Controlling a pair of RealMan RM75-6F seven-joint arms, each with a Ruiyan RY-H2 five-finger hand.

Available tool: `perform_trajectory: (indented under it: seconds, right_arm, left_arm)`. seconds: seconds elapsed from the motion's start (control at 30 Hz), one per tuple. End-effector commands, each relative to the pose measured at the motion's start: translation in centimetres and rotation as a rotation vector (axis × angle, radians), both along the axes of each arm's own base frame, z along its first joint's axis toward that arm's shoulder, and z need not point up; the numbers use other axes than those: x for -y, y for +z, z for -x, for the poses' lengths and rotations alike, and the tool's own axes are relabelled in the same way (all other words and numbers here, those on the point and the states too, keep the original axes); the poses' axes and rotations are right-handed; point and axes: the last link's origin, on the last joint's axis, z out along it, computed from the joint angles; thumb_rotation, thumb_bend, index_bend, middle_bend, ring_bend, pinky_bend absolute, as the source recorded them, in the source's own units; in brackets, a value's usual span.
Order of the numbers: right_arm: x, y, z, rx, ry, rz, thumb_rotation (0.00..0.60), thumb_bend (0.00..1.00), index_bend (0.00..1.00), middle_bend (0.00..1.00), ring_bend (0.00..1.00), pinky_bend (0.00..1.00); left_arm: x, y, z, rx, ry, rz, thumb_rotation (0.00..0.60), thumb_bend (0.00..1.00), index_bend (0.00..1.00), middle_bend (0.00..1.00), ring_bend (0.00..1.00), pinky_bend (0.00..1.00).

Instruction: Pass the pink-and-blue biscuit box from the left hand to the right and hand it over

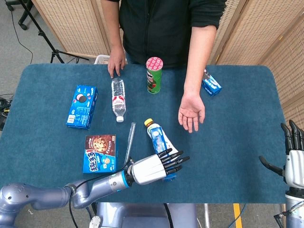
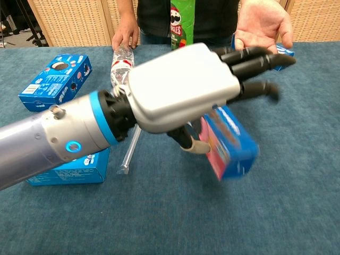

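Observation:
The pink-and-blue biscuit box (image 1: 157, 138) (image 2: 231, 149) sits tilted and blurred just below the palm of my left hand (image 1: 152, 168) (image 2: 186, 87), over the table's front middle. The hand's fingers (image 2: 255, 56) stick straight out and spread above the box, not wrapped around it. Only the thumb looks to touch the box's pink edge. My right hand (image 1: 292, 159) stands far off at the table's right edge with its fingers upright and apart, holding nothing; the chest view does not show it. A person's open palm (image 1: 191, 111) (image 2: 263, 26) lies face up across the table.
A juice bottle (image 1: 148, 123) lies partly hidden under the box and hand. A cookie box (image 1: 99, 153), a plastic straw (image 1: 129, 142), an Oreo box (image 1: 82, 105), a water bottle (image 1: 118, 97), a Pringles can (image 1: 153, 74) and a small blue box (image 1: 211, 85) lie around.

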Motion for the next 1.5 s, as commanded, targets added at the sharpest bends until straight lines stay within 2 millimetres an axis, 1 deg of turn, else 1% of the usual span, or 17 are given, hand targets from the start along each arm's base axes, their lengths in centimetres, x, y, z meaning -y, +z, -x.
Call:
perform_trajectory:
  seconds: [0.03, 0.13, 0.27, 0.37, 0.4, 0.5, 0.6, 0.67, 0.73, 0.9, 0.93, 1.07, 1.13, 1.23, 1.27, 1.3, 1.5]
  right_arm:
    - [0.0, -0.2, -0.1, -0.006, 0.002, -0.007, 0.600, 0.05, 0.05, 0.00, 0.00, 0.06]
    - [-0.1, -0.4, -0.2, -0.013, 0.002, -0.013, 0.600, 0.05, 0.05, 0.00, 0.00, 0.06]
    - [-0.1, -0.7, -0.2, -0.025, 0.003, -0.018, 0.600, 0.05, 0.05, 0.00, 0.00, 0.06]
    - [0.0, -0.9, -0.2, -0.034, 0.001, -0.025, 0.600, 0.05, 0.05, 0.00, 0.00, 0.06]
    - [0.0, -1.0, -0.2, -0.042, -0.001, -0.032, 0.600, 0.05, 0.05, 0.00, 0.00, 0.06]
    - [0.1, -1.2, -0.1, -0.057, -0.003, -0.046, 0.600, 0.05, 0.05, 0.00, 0.00, 0.06]
    - [0.1, -1.4, 0.1, -0.099, 0.002, -0.068, 0.600, 0.05, 0.05, 0.00, 0.00, 0.06]
    - [0.2, -1.5, 0.5, -0.172, 0.027, -0.100, 0.600, 0.05, 0.05, 0.00, 0.00, 0.06]
    - [0.2, -1.6, 0.9, -0.228, 0.065, -0.126, 0.600, 0.06, 0.05, 0.00, 0.00, 0.06]
    - [0.1, -1.8, 1.4, -0.346, 0.215, -0.202, 0.600, 0.05, 0.09, 0.03, 0.00, 0.06]
    - [0.1, -2.0, 1.4, -0.383, 0.265, -0.233, 0.600, 0.05, 0.10, 0.04, 0.00, 0.06]
    - [0.4, -2.6, 1.4, -0.488, 0.440, -0.296, 0.600, 0.05, 0.12, 0.08, 0.00, 0.06]
    - [0.8, -2.9, 1.2, -0.545, 0.534, -0.319, 0.600, 0.05, 0.13, 0.09, 0.00, 0.06]
    - [1.3, -3.2, 0.8, -0.597, 0.616, -0.338, 0.600, 0.05, 0.15, 0.10, 0.00, 0.06]
    - [2.0, -3.8, 0.0, -0.669, 0.704, -0.365, 0.600, 0.05, 0.15, 0.10, 0.00, 0.06]
    - [2.4, -4.1, -0.4, -0.693, 0.739, -0.378, 0.600, 0.05, 0.15, 0.10, 0.00, 0.06]
    - [4.0, -5.8, -3.6, -0.765, 0.910, -0.423, 0.600, 0.06, 0.15, 0.10, 0.00, 0.06]
  left_arm:
    - [-0.1, 1.8, 0.3, 0.066, 0.041, 0.020, 0.600, 0.00, 0.13, 0.00, 0.00, 0.19]
    - [-0.3, 3.1, 0.9, 0.094, 0.071, 0.028, 0.600, 0.00, 0.12, 0.00, 0.00, 0.18]
    - [-0.5, 5.2, 3.0, 0.120, 0.128, 0.023, 0.600, 0.00, 0.12, 0.00, 0.00, 0.18]
    - [-0.6, 6.3, 4.5, 0.123, 0.165, 0.022, 0.600, 0.00, 0.12, 0.00, 0.00, 0.18]
    - [-0.6, 7.1, 5.9, 0.123, 0.206, 0.022, 0.600, 0.00, 0.12, 0.00, 0.00, 0.18]
    - [-0.4, 8.8, 8.3, 0.123, 0.263, 0.012, 0.600, 0.00, 0.12, 0.00, 0.00, 0.18]
    - [-0.3, 10.9, 11.2, 0.125, 0.329, -0.026, 0.600, 0.00, 0.12, 0.00, 0.00, 0.17]
    - [0.1, 12.6, 14.0, 0.135, 0.405, -0.045, 0.600, 0.00, 0.12, 0.00, 0.00, 0.16]
    - [0.4, 13.7, 15.9, 0.140, 0.463, -0.058, 0.600, 0.00, 0.12, 0.00, 0.00, 0.16]
    - [1.6, 15.6, 19.9, 0.163, 0.610, -0.066, 0.600, 0.00, 0.12, 0.00, 0.00, 0.13]
    - [2.0, 16.1, 21.1, 0.164, 0.677, -0.068, 0.600, 0.00, 0.11, 0.00, 0.00, 0.12]
    - [3.3, 17.8, 23.7, 0.177, 0.828, -0.082, 0.600, 0.00, 0.11, 0.00, 0.00, 0.08]
    - [4.0, 18.5, 24.7, 0.180, 0.883, -0.106, 0.600, 0.00, 0.11, 0.00, 0.00, 0.06]
    - [4.5, 19.2, 25.3, 0.194, 0.930, -0.126, 0.600, 0.00, 0.10, 0.00, 0.00, 0.05]
    - [4.9, 20.1, 25.8, 0.225, 0.971, -0.149, 0.600, 0.00, 0.10, 0.00, 0.00, 0.05]
    - [5.1, 20.4, 26.0, 0.237, 0.983, -0.156, 0.600, 0.00, 0.10, 0.00, 0.00, 0.04]
    - [5.0, 21.5, 26.5, 0.264, 1.008, -0.181, 0.600, 0.00, 0.10, 0.00, 0.00, 0.04]
